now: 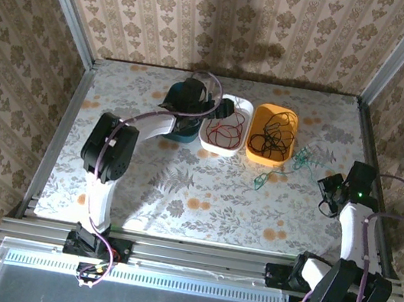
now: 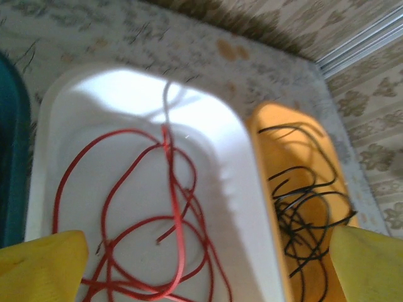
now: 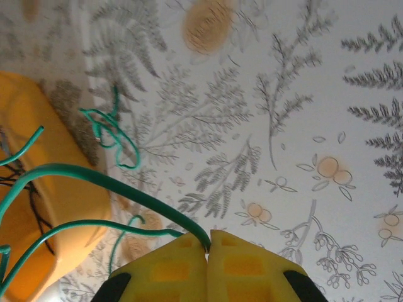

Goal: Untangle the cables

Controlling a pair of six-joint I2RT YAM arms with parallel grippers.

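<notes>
Red cable lies in loose loops inside the white bin; one strand of it looks blurred. My left gripper hovers over that bin with its yellow fingertips far apart and nothing between them. Black cable is bundled in the orange bin beside it. My right gripper is shut on a green cable, which runs left toward the orange bin. In the top view the green cable trails over the table between the orange bin and my right gripper.
A teal bin stands left of the white one, under my left arm. Metal rails border the table on the left, right and near sides. The floral tabletop in front of the bins is open.
</notes>
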